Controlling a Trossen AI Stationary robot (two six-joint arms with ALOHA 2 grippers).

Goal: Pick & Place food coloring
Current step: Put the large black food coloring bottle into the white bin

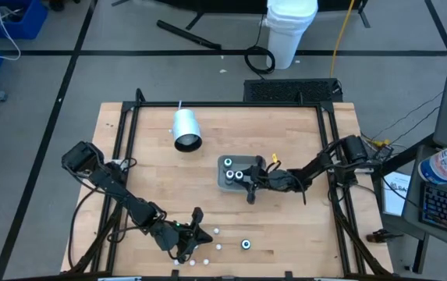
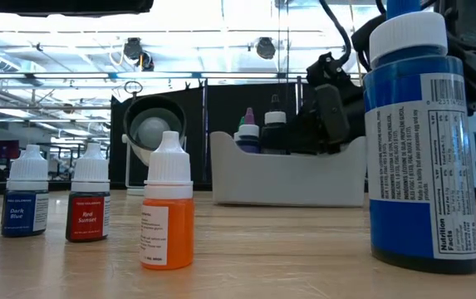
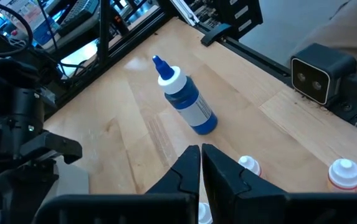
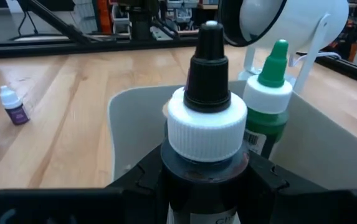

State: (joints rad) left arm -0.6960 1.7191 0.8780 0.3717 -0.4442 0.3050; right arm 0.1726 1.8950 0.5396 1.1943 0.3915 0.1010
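- The right gripper [image 4: 206, 171] is over the grey rectangular plastic tray [image 1: 225, 181] mid-table, fingers part open round a dark bottle with a white ribbed collar and black nozzle [image 4: 207, 106].
- Just beside that one in the tray is a green-tipped bottle with a white cap [image 4: 269, 99], standing upright.
- The left gripper [image 3: 200, 171] is down near the front edge of the wooden table [image 1: 285, 133], fingers pressed together with nothing between them.
- Right around it are a few tiny white-capped bottles [image 3: 344, 173], all standing.
- A bigger blue bottle with a white cap and blue tip [image 3: 185, 101] stands a bit further along the front.
- The low view shows a small orange bottle [image 2: 168, 204], one labelled Red Sunset [image 2: 88, 203] and one labelled Dark Blue [image 2: 26, 198].
- A big white lamp stands on its bracket behind the tray.
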